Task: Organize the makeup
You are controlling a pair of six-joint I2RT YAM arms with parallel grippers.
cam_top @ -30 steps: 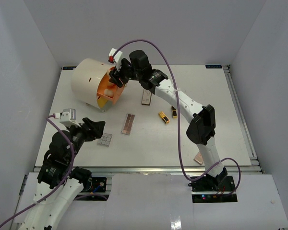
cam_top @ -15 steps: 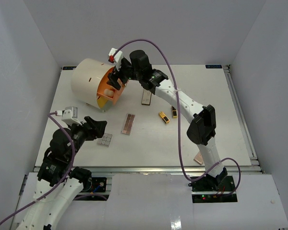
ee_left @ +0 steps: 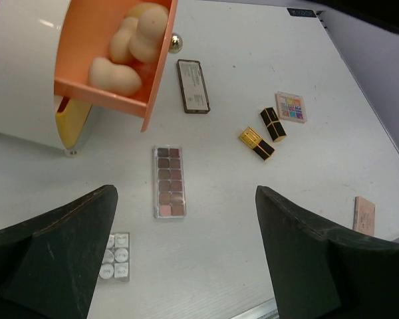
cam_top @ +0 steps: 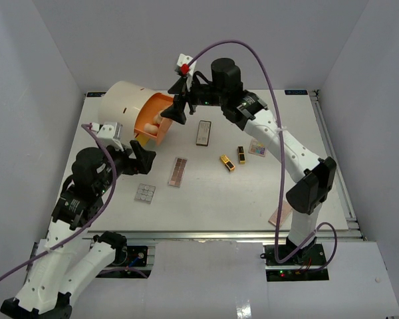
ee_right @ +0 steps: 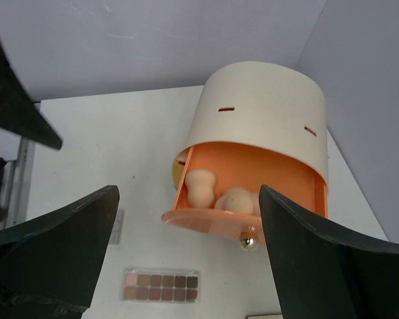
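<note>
**Both arms pull back; sponges lie in the drawer**

Since a second ago the right gripper [ee_right: 189, 189] has drawn away from the orange drawer [cam_top: 148, 126] and risen to the right, its jaws spreading wide, with nothing between them. That retreat uncovers the multicolour palette [cam_top: 257, 149], which the arm hid before. The left gripper [ee_left: 185, 193] has risen a little higher and moved farther in; it too stands wide and holds nothing.

The sponges [ee_left: 130, 40] sit bunched in the drawer, which is pulled out of the cream cylinder [cam_top: 123, 105] at the far left of the table [cam_top: 319, 186]. How many there are I cannot tell for sure. A gold knob [ee_left: 176, 43] marks the drawer's front. Below it a yellow drawer [ee_left: 70, 123] peeks out.

The rest of the makeup lies loose on the table:
- The dark palette [cam_top: 203, 131] is just right of the drawer.
- The long palette [cam_top: 178, 171] lies near of the drawer, mid-table.
- The small palette is near-left, under the left gripper.
- The two lipsticks [cam_top: 233, 159] lie just beside each other, right of the long palette.
- The multicolour palette is right of them, slightly farther.
- The pink palette [ee_left: 364, 214] rests at the near right edge, beside the right arm.
</note>
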